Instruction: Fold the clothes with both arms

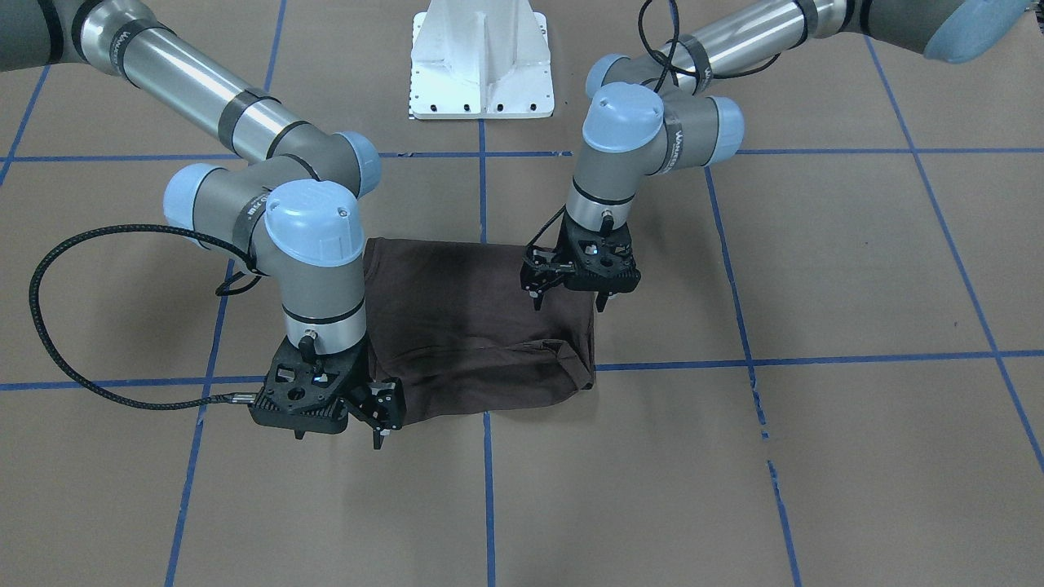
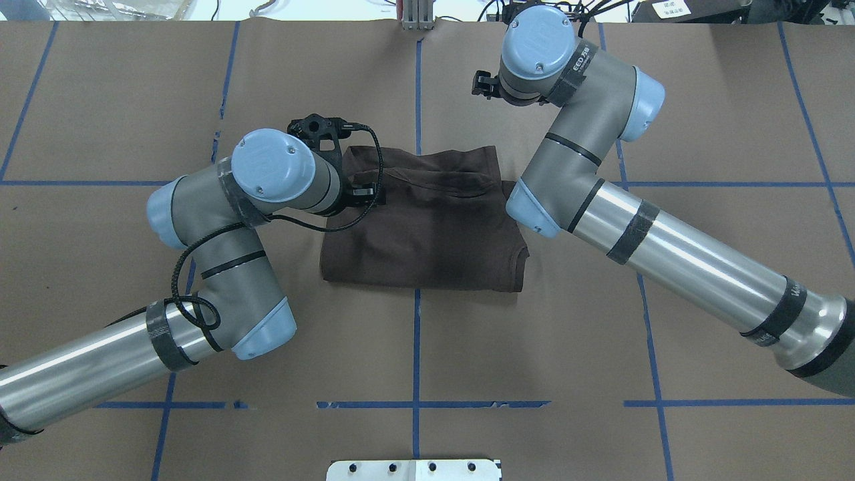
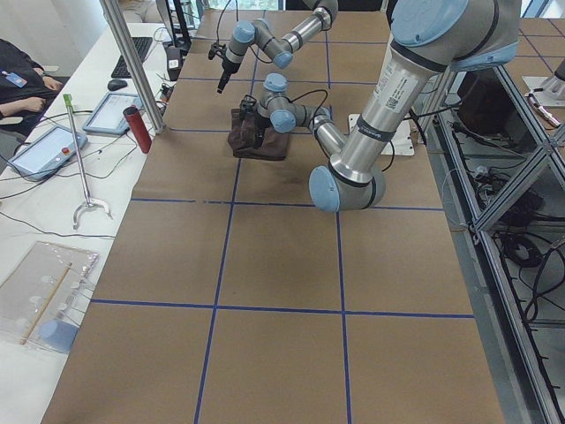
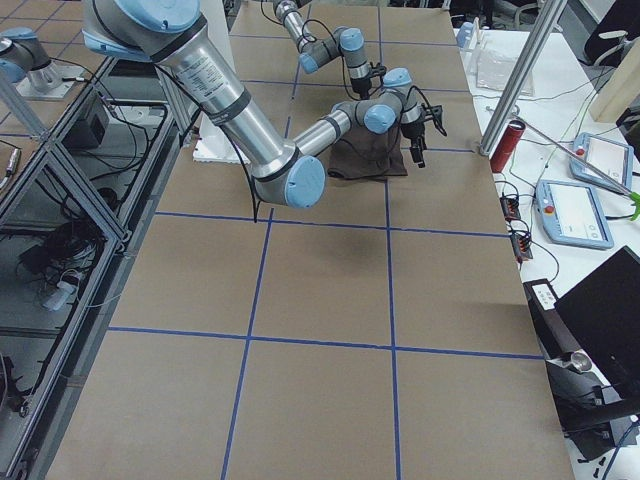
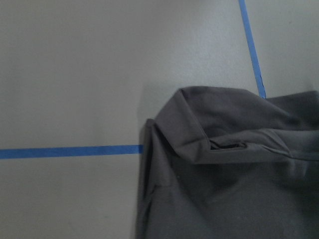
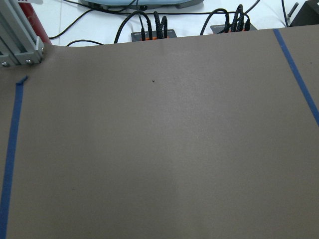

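I log T-shirt folded, long axis side-to-side across table — left gripper, right gripper both spread wide, empty.

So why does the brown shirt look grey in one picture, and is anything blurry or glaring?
Left wrist view: washed-out and slightly soft, so the T-shirt reads grey. Overhead view: bright glare streak on the right arm. Front-facing view: sharp, even light, only faint shadows on the table.

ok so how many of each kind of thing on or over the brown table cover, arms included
dark brown t-shirt: 1
robot arms: 2, left arm and right arm
white pedestal base: 1
total: 4
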